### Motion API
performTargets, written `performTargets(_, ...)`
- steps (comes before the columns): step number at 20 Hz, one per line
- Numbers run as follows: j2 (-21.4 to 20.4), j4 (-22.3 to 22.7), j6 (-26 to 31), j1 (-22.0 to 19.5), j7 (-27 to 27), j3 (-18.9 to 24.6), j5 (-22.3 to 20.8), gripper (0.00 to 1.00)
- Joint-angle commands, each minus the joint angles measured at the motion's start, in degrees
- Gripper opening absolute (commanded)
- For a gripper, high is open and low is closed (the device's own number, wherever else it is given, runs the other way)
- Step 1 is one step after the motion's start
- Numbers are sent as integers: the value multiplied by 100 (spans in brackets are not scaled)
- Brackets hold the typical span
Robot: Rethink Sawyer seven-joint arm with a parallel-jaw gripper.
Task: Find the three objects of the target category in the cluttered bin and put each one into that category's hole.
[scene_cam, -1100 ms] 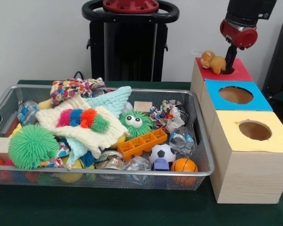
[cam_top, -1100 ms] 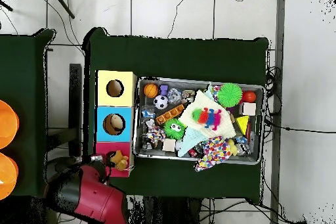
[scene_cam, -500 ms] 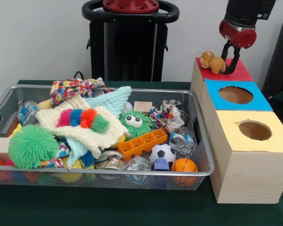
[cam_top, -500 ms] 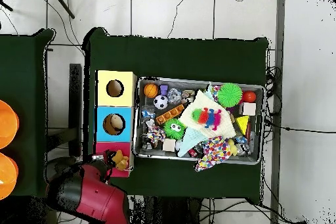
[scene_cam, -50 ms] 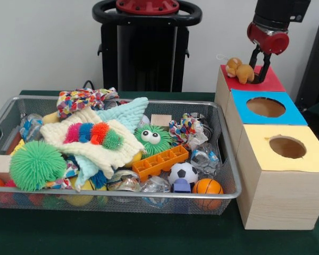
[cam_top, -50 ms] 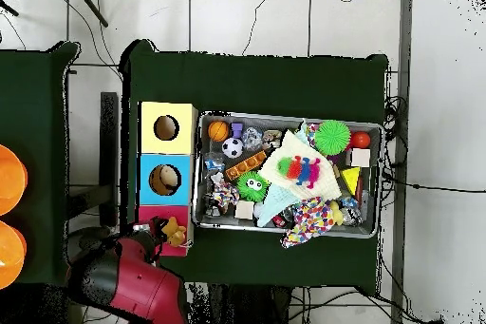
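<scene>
A small orange plush animal (scene_cam, -50 ms: 240, 69) lies on top of the red box (scene_cam, -50 ms: 271, 84), at its left rear, covering much of that box's hole. My gripper (scene_cam, -50 ms: 258, 70) hangs just above the red box, open, with its fingers just to the right of the plush and not closed on it. From overhead the plush (cam_top, -50 ms: 174, 233) sits on the red box (cam_top, -50 ms: 154, 218), and the gripper (cam_top, -50 ms: 150, 245) is right beside it. The wire bin (scene_cam, -50 ms: 149, 197) is piled with toys.
A blue box (scene_cam, -50 ms: 242, 106) and a yellow box (scene_cam, -50 ms: 266, 159) stand in a row in front of the red one, each with a round hole. The bin holds a green spiky ball (scene_cam, -50 ms: 36, 164), a cream cloth (scene_cam, -50 ms: 90, 143), an orange block (scene_cam, -50 ms: 159, 162), and a soccer ball (scene_cam, -50 ms: 183, 172).
My gripper has spread its fingers over the last second. The plush has stayed on the box top.
</scene>
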Motion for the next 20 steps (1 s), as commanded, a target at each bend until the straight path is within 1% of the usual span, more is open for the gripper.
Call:
performTargets(1, -53, -338, 490, -178, 956, 528, 67, 100)
performTargets(19, -113, -316, 540, -229, 854, 500, -6, 100)
performTargets(20, -106, -311, 505, -204, 894, 489, 8, 0)
